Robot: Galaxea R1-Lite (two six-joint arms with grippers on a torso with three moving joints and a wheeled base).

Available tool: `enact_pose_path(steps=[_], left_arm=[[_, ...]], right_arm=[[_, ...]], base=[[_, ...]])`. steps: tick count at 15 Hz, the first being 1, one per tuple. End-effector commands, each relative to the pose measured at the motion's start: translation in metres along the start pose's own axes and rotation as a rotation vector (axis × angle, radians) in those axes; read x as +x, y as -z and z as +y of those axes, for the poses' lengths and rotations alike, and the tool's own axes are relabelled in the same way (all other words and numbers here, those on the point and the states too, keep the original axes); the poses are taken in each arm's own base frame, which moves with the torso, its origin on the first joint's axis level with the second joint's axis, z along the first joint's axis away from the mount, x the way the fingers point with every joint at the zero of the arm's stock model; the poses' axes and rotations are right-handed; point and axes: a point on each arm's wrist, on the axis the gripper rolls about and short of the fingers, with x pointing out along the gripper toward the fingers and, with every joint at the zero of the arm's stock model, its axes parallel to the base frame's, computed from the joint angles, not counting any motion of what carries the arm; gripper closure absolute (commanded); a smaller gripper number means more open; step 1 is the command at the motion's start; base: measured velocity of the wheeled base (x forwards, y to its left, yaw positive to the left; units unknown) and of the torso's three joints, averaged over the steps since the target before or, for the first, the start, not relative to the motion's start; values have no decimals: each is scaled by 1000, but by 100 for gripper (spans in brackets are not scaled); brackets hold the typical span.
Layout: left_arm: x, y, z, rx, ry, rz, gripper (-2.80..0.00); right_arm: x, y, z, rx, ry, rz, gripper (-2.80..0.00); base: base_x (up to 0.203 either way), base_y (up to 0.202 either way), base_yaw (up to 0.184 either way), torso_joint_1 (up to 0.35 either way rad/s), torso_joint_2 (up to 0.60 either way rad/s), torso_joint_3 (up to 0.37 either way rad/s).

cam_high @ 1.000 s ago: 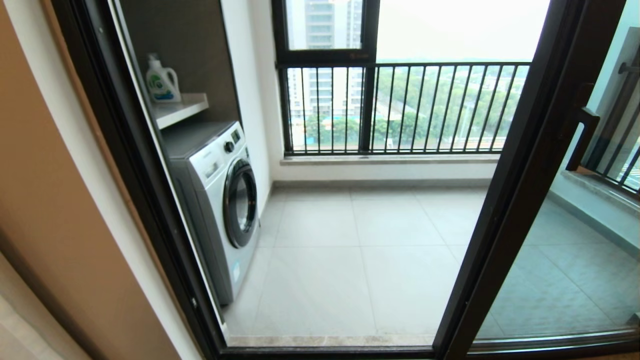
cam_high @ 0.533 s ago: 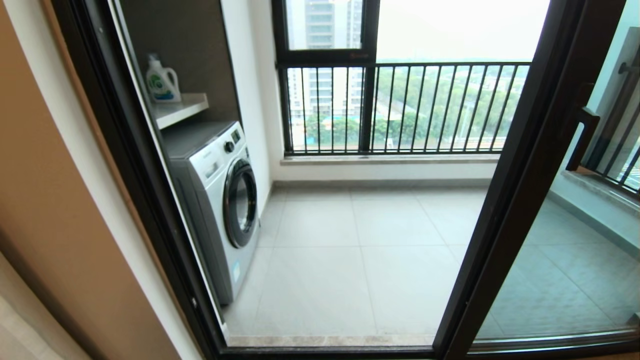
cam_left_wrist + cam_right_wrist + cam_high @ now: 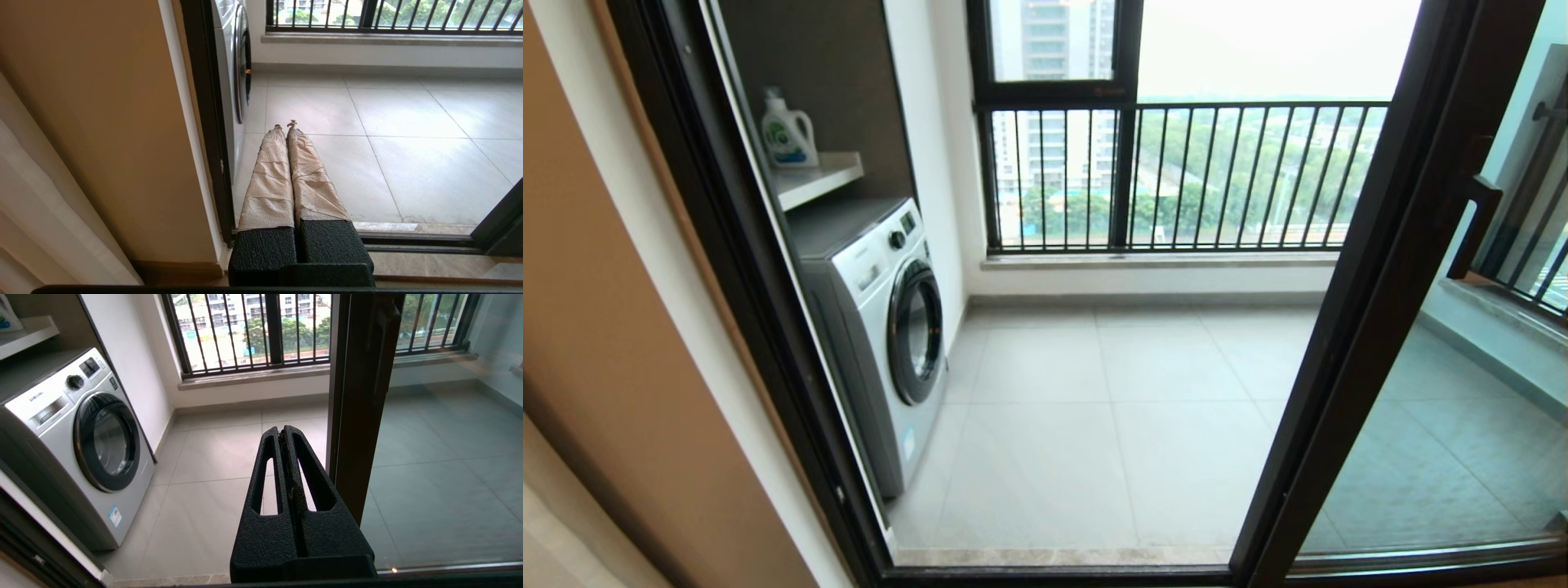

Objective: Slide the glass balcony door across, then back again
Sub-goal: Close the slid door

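Glass balcony door [image 3: 1421,392]: one panel, dark frame, right side of the head view, stile slanting from upper right to bottom centre; doorway left of it open. One bar handle [image 3: 1474,233] on the stile. Left gripper [image 3: 286,124]: paper-wrapped fingers pressed together, holding nothing, low by the left jamb. Right gripper [image 3: 284,430]: fingers closed, empty, just beside the stile, not touching. One washing machine [image 3: 882,327] at left; one detergent bottle [image 3: 787,131] on one shelf [image 3: 817,175]. Pale tiled floor [image 3: 1111,408]; barred window [image 3: 1176,175] behind.

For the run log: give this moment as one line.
glass balcony door: open, at right | left gripper: shut, empty | right gripper: shut, beside stile
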Motion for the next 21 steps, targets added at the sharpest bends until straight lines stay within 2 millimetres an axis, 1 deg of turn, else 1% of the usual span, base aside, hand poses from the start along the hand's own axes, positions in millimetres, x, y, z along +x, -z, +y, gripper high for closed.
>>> enact_pose_path(steps=[1,2,3,5,6,8,9,11,12,15,18,21], left_arm=[[0,0,0,1,-1,2,0],[0,0,0,0,-1,2,0],[0,0,0,1,0,2,0],[0,0,0,0,-1,2,0],[0,0,0,0,0,2,0],[0,0,0,0,-1,2,0],[0,0,0,0,-1,2,0],[0,0,0,0,-1,2,0],[0,0,0,1,1,2,0],[0,0,0,0,1,2,0],[0,0,0,0,-1,2,0],[0,0,0,0,0,2,0]], right_arm=[[68,-20,0,-13,35,90,0],[85,-26,-1,-25,69,103,0],[101,-30,-6,-42,139,117,0],[116,-32,-32,-53,315,135,0],[128,-30,-47,-52,386,159,0],[147,-26,-77,-42,465,192,0],[158,-25,-90,-34,474,194,0],[183,-35,-113,-31,487,163,0],[192,-37,-122,-31,499,158,0],[219,-30,-148,-24,513,170,0],[237,-17,-180,5,410,191,0],[262,8,-208,18,384,206,0]], base=[[0,0,0,0,0,0],[0,0,0,0,0,0],[0,0,0,0,0,0],[0,0,0,0,0,0],[0,0,0,0,0,0],[0,0,0,0,0,0],[0,0,0,0,0,0],[0,0,0,0,0,0],[0,0,0,0,0,0],[0,0,0,0,0,0],[0,0,0,0,0,0],[0,0,0,0,0,0]])
